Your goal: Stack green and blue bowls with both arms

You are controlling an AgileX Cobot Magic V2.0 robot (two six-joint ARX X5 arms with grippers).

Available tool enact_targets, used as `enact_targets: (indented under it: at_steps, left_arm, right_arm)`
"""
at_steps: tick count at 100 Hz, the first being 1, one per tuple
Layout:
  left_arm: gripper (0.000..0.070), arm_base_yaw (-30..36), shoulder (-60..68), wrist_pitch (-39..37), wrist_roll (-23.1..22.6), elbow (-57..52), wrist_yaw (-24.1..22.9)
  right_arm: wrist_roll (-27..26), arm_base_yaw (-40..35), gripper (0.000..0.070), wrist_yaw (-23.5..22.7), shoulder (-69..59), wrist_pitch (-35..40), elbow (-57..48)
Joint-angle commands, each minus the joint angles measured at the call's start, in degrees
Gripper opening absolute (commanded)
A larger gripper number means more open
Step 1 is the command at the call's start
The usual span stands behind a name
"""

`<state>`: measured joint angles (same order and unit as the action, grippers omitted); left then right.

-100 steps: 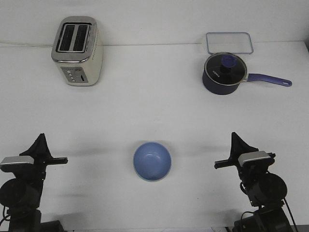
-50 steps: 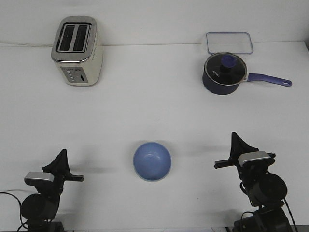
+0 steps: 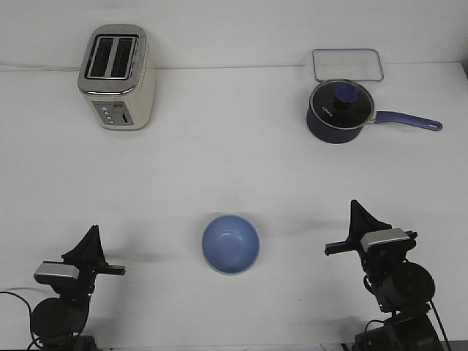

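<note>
The blue bowl sits upright near the middle of the bench's front edge, between the two arms and touching neither. A thin pale rim shows around its lower edge, which may be the green bowl underneath; if so, the stack looks already made, but the view from above does not settle it. No separate green bowl can be seen anywhere on the bench.

The left gripper is low at the front-left corner and the right gripper stands near the front-right corner, both well apart from the bowl. Each shows only as a dark pointed tip, with the jaws nearly shut; neither holds anything.

Risks from here, as a judgement: an arm sweeping inward along the front edge could knock the bowl, and smooth bowls slide easily, so a nested pair could separate or skid. If the green bowl is not in fact underneath, the task would be wrongly taken as finished.

The saucepan near the back-right corner carries a small white word on its lid, too small to read. The toaster at the back-left corner shows buttons only, no legible writing.
</note>
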<state>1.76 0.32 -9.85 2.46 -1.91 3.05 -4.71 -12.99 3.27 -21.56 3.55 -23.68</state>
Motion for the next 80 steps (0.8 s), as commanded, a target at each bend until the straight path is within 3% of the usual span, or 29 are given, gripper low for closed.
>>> enact_targets:
  at_steps: [1, 50, 64, 80]
  left_arm:
    - [0.0012, 0.07, -0.02, -0.55, 0.15, 1.11, -0.07]
    - [0.0012, 0.07, -0.04, -0.55, 0.13, 1.11, -0.07]
    - [0.0012, 0.07, -0.04, -0.55, 0.13, 1.11, -0.07]
    - [0.0012, 0.07, -0.04, -0.55, 0.15, 1.11, -0.07]
  right_arm:
    - [0.26, -0.11, 0.0, 0.17, -0.17, -0.76, -0.09]
    - [0.83, -0.11, 0.0, 0.22, -0.09, -0.74, 0.0]
    - [6.78, 1.68, 0.0, 0.87, 2.71, -0.57, 1.31]
    - [14.32, 6.12, 0.0, 0.48, 11.54, -0.59, 9.75]
